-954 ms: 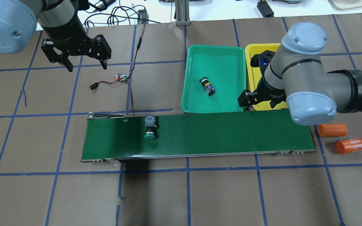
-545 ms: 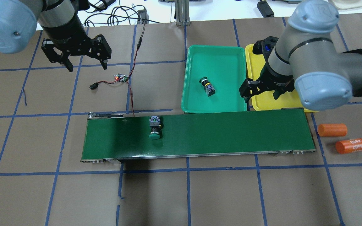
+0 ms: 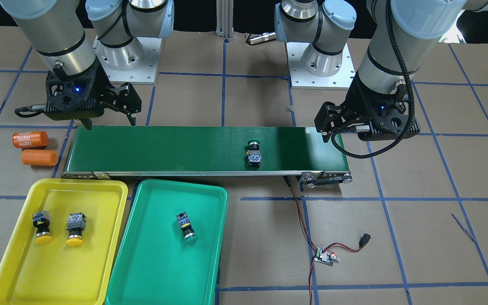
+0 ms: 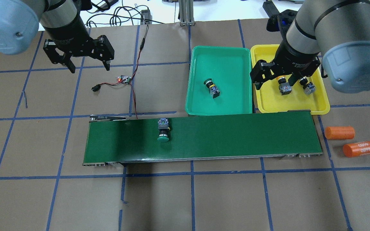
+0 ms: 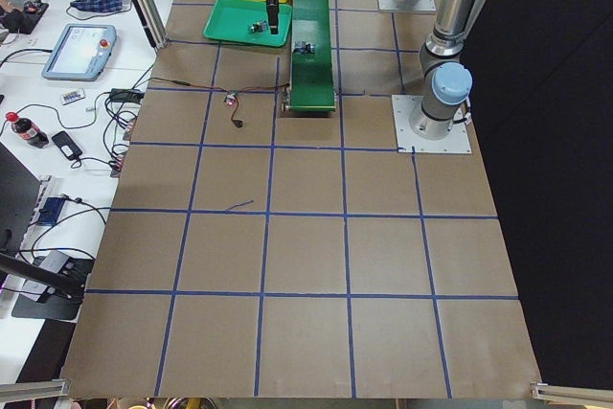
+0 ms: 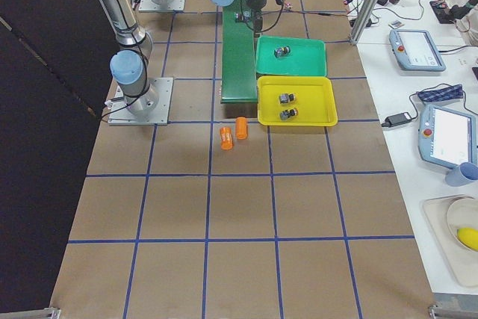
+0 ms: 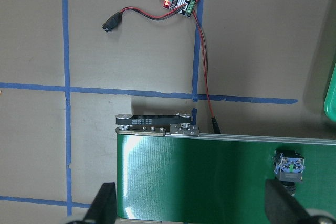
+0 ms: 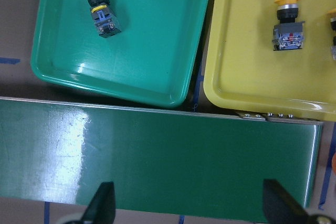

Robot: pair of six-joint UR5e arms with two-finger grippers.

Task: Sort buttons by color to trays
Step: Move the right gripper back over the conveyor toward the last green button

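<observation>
One green button (image 4: 163, 131) lies on the dark green conveyor belt (image 4: 236, 134), left of its middle, cap toward the near edge. A second green button (image 4: 212, 88) lies in the teal tray (image 4: 230, 61). Two yellow buttons (image 3: 42, 226) (image 3: 75, 229) rest side by side in the yellow tray (image 3: 79, 182). My right gripper (image 4: 275, 84) hangs open and empty, high over the yellow tray's belt-side end. My left gripper (image 4: 88, 69) hovers open and empty beyond the belt's left end; its wrist view shows the belt button (image 7: 290, 169) at lower right.
Two orange cylinders (image 4: 339, 132) (image 4: 358, 149) lie on the table right of the belt's end. A small controller board (image 4: 124, 79) with red and black wires sits behind the belt's left end. Both trays butt against the belt's far edge.
The green button on the belt has travelled a little to the right. My right arm has risen almost straight up, uncovering the yellow buttons. The left arm has held still.
</observation>
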